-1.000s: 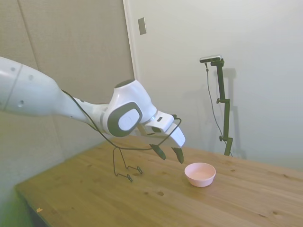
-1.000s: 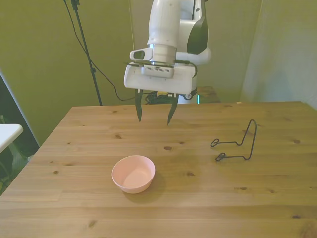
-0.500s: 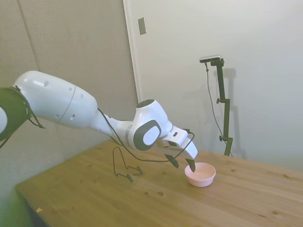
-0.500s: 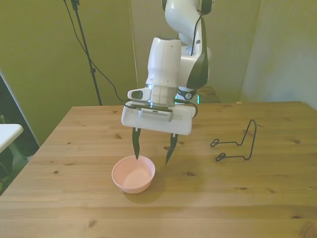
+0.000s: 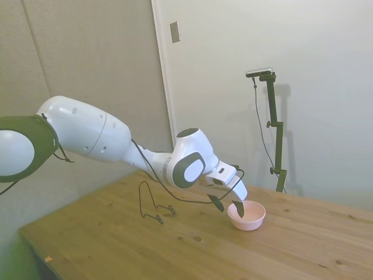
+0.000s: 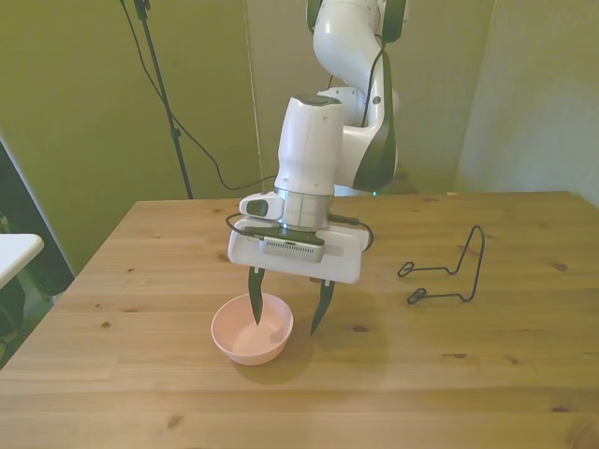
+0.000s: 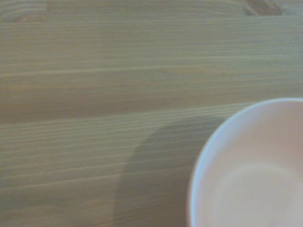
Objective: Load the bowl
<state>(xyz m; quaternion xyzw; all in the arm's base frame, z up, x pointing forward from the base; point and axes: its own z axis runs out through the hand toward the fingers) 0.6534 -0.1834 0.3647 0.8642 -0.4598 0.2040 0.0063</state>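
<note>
Descending: the gripper (image 6: 287, 316) has dropped from well above the table to the bowl's rim within the last second; it came forward toward the bowl as it sank
Bowl (image 6: 252, 328): pale pink, upright, empty; it sits on the table (image 6: 140, 393) toward the front view's left, in the same spot as a second ago; the wrist view shows only an arc of its rim (image 7: 246, 170) and bare wood beside it
Gripper: fingers spread wide, holding nothing; one finger (image 6: 255, 299) points down inside the bowl, the other (image 6: 320, 307) hangs just outside the rim on the front view's right; so the jaws straddle the wall on that side; whether either tip touches plastic I cannot tell
Side view: the fingertips (image 5: 239, 209) sit at the near edge of the bowl (image 5: 247, 215), which agrees with the straddle
Rack (image 6: 447, 269): thin dark wire, well apart on the front view's right; untouched
Meaning: the approach looks finished and the pinch on the rim looks next; nothing is gripped yet, so loading has not begun
Risk: a thin, light wall may slide or tip if the fingers close off-centre
</note>
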